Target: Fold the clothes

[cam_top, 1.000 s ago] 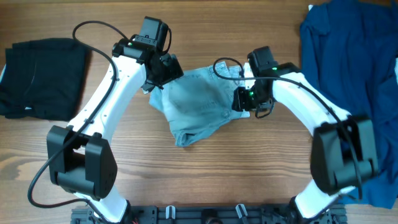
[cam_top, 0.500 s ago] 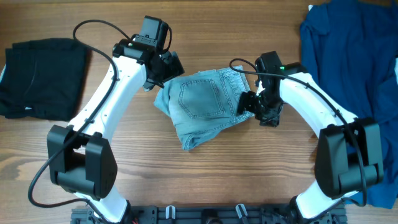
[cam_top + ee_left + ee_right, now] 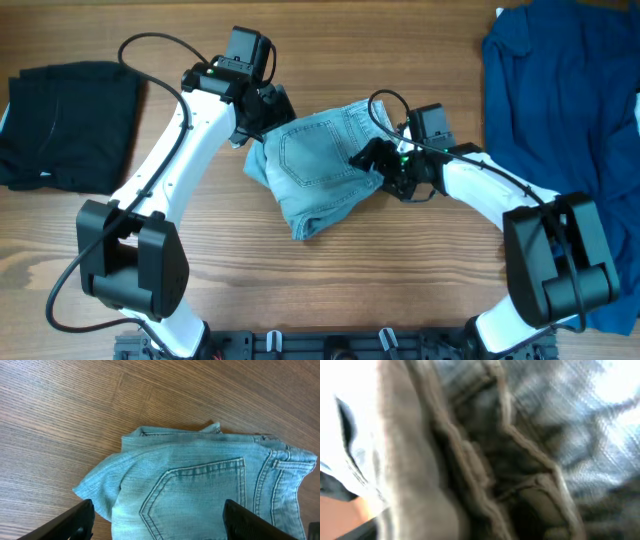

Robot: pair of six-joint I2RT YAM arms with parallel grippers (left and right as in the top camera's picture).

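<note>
The pale light-blue denim shorts (image 3: 318,168) lie bunched at the table's middle, one stitched back pocket facing up. They also show in the left wrist view (image 3: 200,485). My left gripper (image 3: 262,116) is open over the shorts' upper-left corner, its fingers (image 3: 157,522) spread wide with denim between them. My right gripper (image 3: 368,158) lies across the shorts' right edge, its fingers spread wide on the fabric. The right wrist view is filled with blurred, close-up denim folds (image 3: 485,460), and the fingers are hidden there.
A folded black garment (image 3: 68,125) lies at the far left. A big dark-blue garment (image 3: 570,120) covers the right side of the table. A black rail (image 3: 330,346) runs along the front edge.
The shorts shifted slightly. My right gripper moved slightly left over the shorts. My left gripper barely moved.
</note>
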